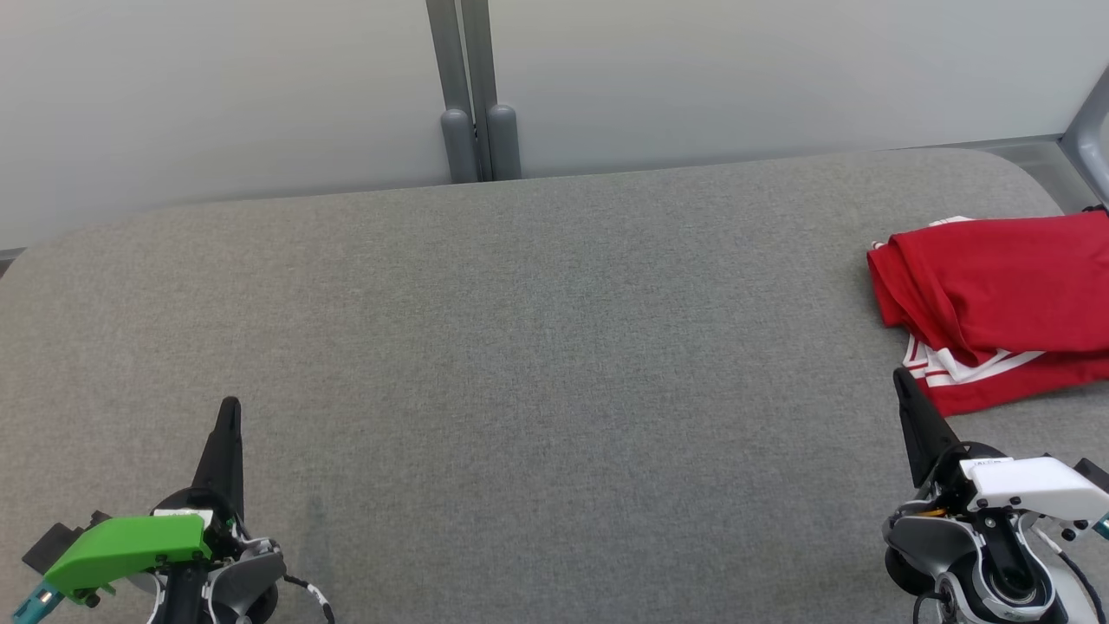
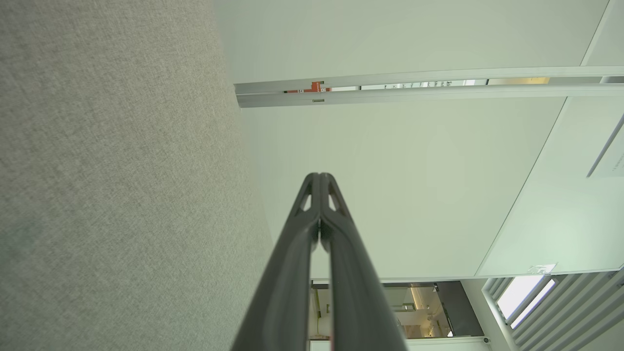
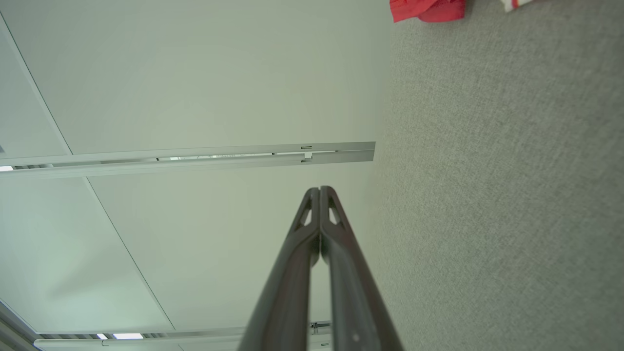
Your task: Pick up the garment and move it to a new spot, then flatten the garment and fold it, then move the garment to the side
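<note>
At lower left, left gripper (image 1: 230, 416): two long dark fingers pressing together tip to tip, gripping nothing, hanging over bare cloth. At lower right, right gripper (image 1: 903, 381): fingers likewise closing on nothing, tip sitting near the garment (image 1: 996, 286); contact cannot be told. Garment: soft red cloth with white striped trim, lying in loose layers at the right edge of the table (image 1: 520, 347), running out of frame. Table: grey felt-like weave, rounded corners. Likely hazards: unopened fingers shoving the fabric; a one-layer pinch undoing the folds; a rightward drag tipping it overboard.
</note>
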Tool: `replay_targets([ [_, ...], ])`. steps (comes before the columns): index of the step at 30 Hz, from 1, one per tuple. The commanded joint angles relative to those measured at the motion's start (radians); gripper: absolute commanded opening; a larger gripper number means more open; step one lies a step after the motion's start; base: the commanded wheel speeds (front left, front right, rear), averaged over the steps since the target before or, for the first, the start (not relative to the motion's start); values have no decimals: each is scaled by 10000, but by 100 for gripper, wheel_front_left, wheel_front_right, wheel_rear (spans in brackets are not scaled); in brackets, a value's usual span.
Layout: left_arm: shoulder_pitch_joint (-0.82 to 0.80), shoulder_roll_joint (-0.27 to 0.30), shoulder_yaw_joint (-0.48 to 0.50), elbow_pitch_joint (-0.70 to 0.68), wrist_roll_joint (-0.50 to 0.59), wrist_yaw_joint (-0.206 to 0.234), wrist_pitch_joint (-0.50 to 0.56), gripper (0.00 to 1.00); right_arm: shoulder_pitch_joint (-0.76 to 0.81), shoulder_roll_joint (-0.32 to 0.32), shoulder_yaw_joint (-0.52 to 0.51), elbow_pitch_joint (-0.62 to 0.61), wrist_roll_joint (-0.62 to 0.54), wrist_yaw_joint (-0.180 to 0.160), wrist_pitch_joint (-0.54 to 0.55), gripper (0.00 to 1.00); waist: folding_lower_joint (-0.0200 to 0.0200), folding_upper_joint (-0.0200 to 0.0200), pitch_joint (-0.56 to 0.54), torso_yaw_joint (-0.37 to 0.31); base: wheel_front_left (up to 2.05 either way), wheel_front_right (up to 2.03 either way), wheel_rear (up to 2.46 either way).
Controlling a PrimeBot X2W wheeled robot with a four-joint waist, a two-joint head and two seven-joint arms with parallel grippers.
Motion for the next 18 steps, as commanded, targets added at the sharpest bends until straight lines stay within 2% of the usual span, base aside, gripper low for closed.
replay_targets([
  [1,-110,4,27,-18,-4,-56,36,0,88,-12,-14,-56,66,4,35,0,0,-1,0,0,0,0,0],
  [18,-109,4,26,-19,-5,-56,35,0,89,-12,-13,-56,67,4,34,0,0,-1,0,0,0,0,0],
])
